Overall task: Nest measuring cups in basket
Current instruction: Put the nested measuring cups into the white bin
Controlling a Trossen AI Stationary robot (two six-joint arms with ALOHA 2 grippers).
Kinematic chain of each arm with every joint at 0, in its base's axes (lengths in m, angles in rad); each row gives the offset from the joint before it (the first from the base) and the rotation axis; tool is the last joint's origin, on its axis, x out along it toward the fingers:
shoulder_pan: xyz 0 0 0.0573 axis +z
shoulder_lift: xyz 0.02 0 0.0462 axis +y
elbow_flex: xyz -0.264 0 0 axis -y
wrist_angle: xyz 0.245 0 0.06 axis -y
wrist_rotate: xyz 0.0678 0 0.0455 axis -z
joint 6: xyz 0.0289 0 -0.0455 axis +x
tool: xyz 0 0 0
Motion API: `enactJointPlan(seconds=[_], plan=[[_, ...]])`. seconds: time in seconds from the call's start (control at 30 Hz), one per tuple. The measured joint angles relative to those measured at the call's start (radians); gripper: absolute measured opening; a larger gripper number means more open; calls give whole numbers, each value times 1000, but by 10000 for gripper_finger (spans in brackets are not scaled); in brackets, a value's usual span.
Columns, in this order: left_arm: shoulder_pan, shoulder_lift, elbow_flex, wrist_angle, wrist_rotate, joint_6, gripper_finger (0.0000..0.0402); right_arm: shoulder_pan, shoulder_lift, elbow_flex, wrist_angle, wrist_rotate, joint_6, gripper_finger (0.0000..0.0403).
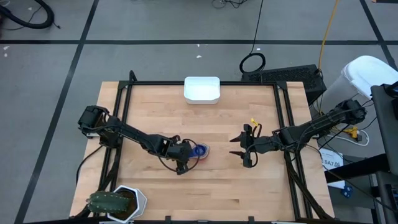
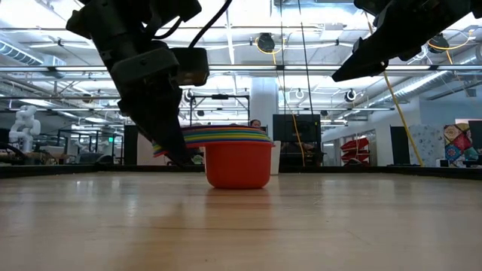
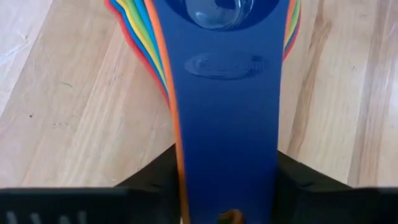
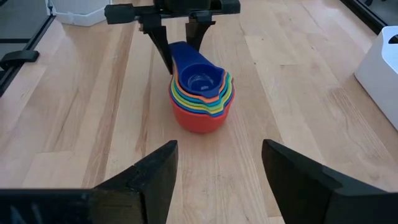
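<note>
Left pincer (image 4: 180, 37): straddling the stacked handles of the measuring cups (image 4: 202, 96), fingers narrowing but grip not yet certain.
Cups: sitting nested mid-bench (image 1: 155, 106), well apart from the basket (image 1: 202, 90) at the far edge.
Right pincer (image 1: 244, 149): hovering nearby, spread wide and empty, leaving room.

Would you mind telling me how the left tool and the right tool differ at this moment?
The left tool is down at the stack of measuring cups, fingers either side of the stacked handles; the right tool hangs apart from the stack, near nothing. The left tool's fingers stand narrow about the handles; the right tool's are spread wide and empty. Both are dark, two-fingered, and over the wooden table.
</note>
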Motion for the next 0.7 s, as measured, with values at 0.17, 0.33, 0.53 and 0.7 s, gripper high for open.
enactJointPlan(seconds=[0.17,0.33,0.53,0.7], plan=[[0,0,0,0,0,17,139,0,0,0,0,0,0,224],[0,0,0,1,0,33,153,0,0,0,0,0,0,224],[0,0,0,1,0,26,153,0,0,0,0,0,5,224],[6,0,0,2,29,10,138,0,0,0,0,0,15,224]])
